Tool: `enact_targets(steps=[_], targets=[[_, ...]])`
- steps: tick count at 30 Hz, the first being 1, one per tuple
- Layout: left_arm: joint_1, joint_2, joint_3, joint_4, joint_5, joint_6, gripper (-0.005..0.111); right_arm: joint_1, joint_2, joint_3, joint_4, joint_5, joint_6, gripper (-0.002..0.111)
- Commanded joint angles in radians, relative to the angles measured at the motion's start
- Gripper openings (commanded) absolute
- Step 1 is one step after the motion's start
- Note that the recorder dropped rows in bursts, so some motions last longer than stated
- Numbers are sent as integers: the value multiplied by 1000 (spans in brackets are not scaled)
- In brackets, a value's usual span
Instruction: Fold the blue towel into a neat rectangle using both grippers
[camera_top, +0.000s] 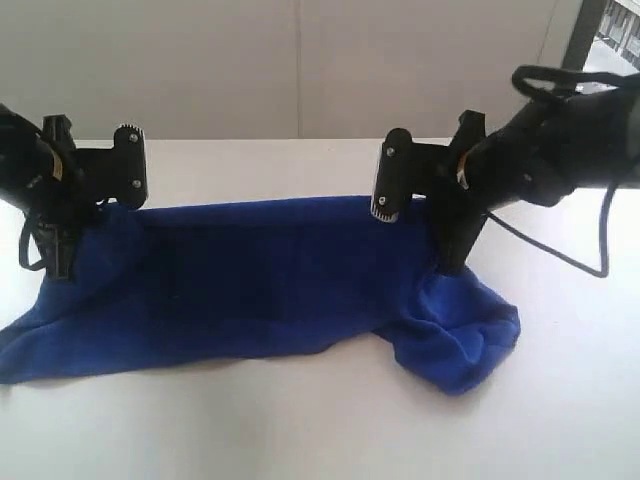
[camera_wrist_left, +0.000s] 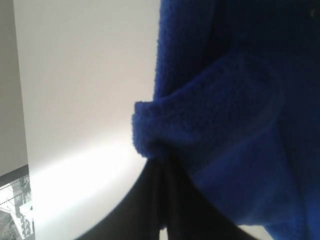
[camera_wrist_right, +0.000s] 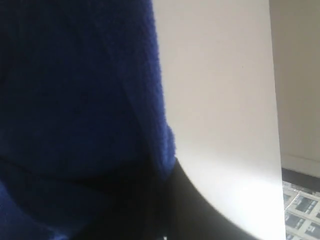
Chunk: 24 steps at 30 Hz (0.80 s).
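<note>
Left end effector (camera_top: 60, 262) and right end effector (camera_top: 455, 258) pinch the towel (camera_top: 260, 285) at its rear edge; best moved level together, edge taut.

No readable text, labels, brand names, numbers or signs appear in any of the three views.

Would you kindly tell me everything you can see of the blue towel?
The blue towel is a deep-blue, fleecy cloth, long and rumpled. Its far edge is raised, pinched near each end by the shut left gripper and right gripper; its near part lies on the white table, with the right end bunched in a lump.
</note>
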Motion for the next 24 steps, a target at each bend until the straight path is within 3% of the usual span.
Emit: enact_targets(steps=[1, 4, 9, 10, 11, 14, 17, 20, 22, 24], targets=[[57, 67, 8, 30, -101, 0, 0, -4, 80, -9, -172, -72, 135, 0], [82, 103, 6, 30, -171, -4, 5, -8, 142, -42, -262, -72, 279, 3], [104, 132, 6, 31, -231, -4, 45, -31, 169, -88, -295, -66, 369, 39], [115, 140, 6, 29, -259, -4, 57, -33, 169, -101, -314, -63, 378, 54], [123, 142, 6, 29, -265, -4, 61, -33, 167, -109, -330, -52, 387, 56], [142, 111, 2, 27, -238, -8, 66, -33, 131, -146, -368, 58, 500, 56], [138, 53, 2, -39, -242, -8, 66, -29, 50, -146, -352, 53, 582, 56], [112, -24, 2, -257, -228, -11, 66, -3, -41, -146, -254, 39, 631, 56], [79, -64, 2, -443, -171, -13, 65, 27, -74, -146, -105, 37, 603, 49], [56, -69, 2, -518, -119, -13, 64, 48, -75, -146, 6, 51, 514, 38]])
